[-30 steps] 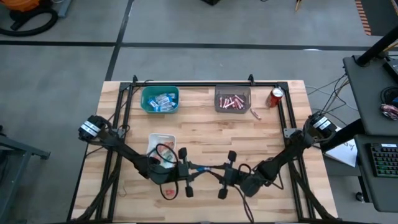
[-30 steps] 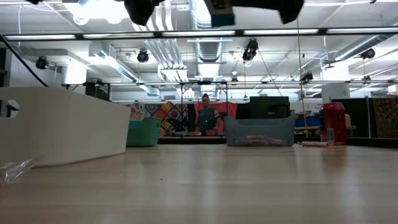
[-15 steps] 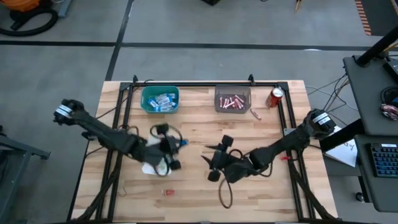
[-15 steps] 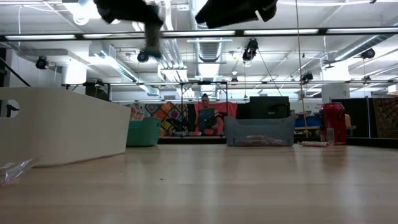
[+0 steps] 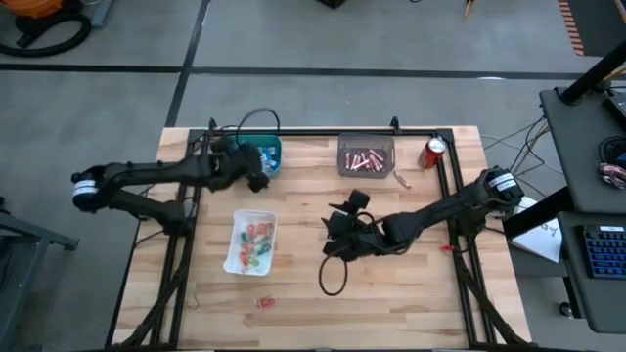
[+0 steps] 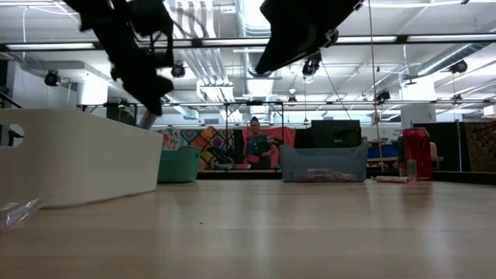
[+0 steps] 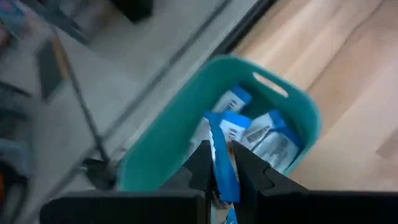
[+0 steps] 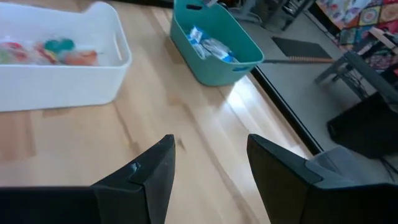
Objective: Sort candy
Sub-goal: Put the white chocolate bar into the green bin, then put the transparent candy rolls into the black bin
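Over the teal bin [image 7: 186,130], your left gripper [image 7: 219,163] is clenching a blue-and-white candy bar [image 7: 222,162], your right gripper [image 8: 208,163] is hanging released mid-table.

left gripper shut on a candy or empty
Shut on a blue-and-white mini bar: the left gripper pinches it above the teal bin.

Smooth pale wooden table [image 5: 323,293], glossy plastic teal bin [image 8: 214,59], white bin [image 8: 74,81].
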`<state>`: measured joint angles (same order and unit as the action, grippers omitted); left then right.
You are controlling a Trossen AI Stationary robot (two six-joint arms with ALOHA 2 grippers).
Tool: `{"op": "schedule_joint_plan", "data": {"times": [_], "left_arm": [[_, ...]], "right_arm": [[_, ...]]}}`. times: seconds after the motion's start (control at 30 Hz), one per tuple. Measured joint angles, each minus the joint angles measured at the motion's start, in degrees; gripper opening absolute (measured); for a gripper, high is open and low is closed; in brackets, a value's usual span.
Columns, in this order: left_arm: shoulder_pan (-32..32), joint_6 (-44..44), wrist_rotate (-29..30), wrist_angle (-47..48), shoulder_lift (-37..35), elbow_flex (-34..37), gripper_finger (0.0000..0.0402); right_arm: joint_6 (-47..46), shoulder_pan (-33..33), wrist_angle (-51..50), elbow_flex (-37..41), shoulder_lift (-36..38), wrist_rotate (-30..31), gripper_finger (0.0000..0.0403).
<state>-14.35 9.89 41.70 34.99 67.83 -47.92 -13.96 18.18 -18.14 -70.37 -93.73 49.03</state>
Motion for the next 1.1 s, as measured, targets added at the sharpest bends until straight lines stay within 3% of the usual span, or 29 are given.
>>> {"op": "schedule_joint_plan", "data": {"times": [0.23, 0.47, 0.77, 0.93, 1.1], "left_arm": [[-16.0, -11.4, -25.9, -8.3, 1.2, 3.1, 0.0014], [-27.3, -23.2, -40.1, -8.5, 3.2, 2.5, 0.0019], [-32.0, -23.9, -45.7, -9.1, 6.9, 2.6, 0.0064], [-32.0, -23.0, -42.5, -9.1, 8.1, 2.6, 0.0113], [-32.0, -21.4, -37.5, -8.3, 6.2, 2.1, 0.0154]], "right_arm": [[0.2, -3.4, -4.4, 0.0, 0.7, 0.0, 0.0194], [0.3, -7.9, -5.5, 0.0, 1.2, -3.6, 0.0194], [0.4, -11.1, -5.6, 0.0, 1.4, -8.2, 0.0194], [0.4, -11.8, -6.0, 0.0, 2.1, -9.1, 0.0194], [-4.1, -12.9, -15.5, 0.1, 4.8, -10.2, 0.0194]]}}
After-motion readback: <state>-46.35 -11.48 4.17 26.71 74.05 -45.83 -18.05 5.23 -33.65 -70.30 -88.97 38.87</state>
